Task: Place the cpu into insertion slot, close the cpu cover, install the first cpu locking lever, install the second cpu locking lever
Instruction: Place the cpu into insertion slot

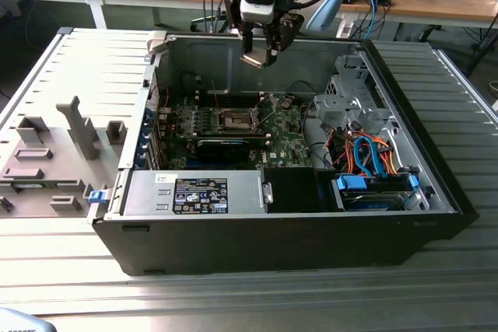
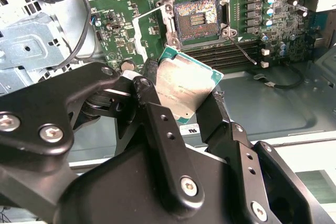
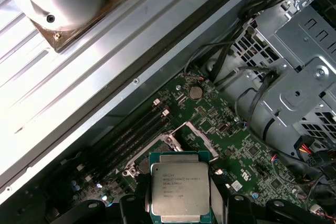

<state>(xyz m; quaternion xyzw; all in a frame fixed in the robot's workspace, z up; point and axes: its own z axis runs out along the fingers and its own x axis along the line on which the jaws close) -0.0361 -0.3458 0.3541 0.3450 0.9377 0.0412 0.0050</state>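
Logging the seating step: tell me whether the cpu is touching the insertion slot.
Apart. In the exterior view the hand holds the cpu well above the board, with open air between it and the insertion slot.

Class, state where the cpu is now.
In the second wrist view, the cpu is held in the hand, above the green board, near the insertion slot.

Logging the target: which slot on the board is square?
The insertion slot, silver-rimmed with a dark centre; the memory slots beside it are long and narrow.
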